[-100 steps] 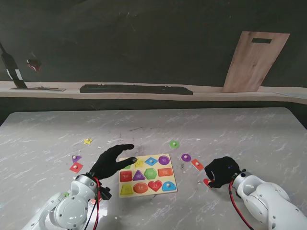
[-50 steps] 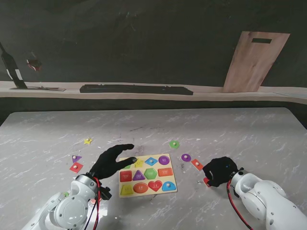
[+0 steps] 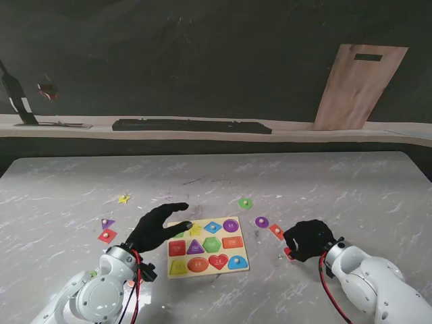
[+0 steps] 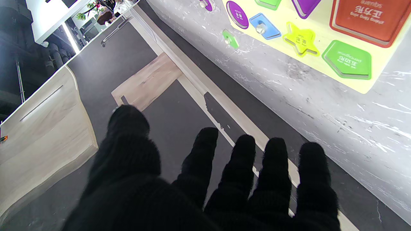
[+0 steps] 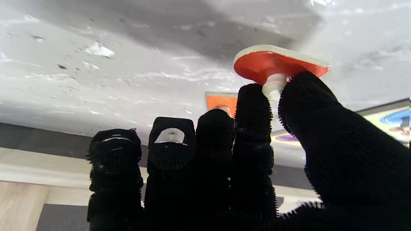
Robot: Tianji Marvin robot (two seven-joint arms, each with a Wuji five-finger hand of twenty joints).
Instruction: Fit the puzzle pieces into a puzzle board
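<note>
This looks like a robot lab or test room. A marble-patterned table (image 3: 324,182) stands before a dark wall (image 3: 202,61), with a pale ledge (image 3: 202,130) at 12 o'clock carrying a long, ragged-edged black strip (image 3: 192,125), and a wooden board (image 3: 359,86) leaning at 2 o'clock. At 10 o'clock a stand (image 3: 20,104) rests on the ledge.
</note>
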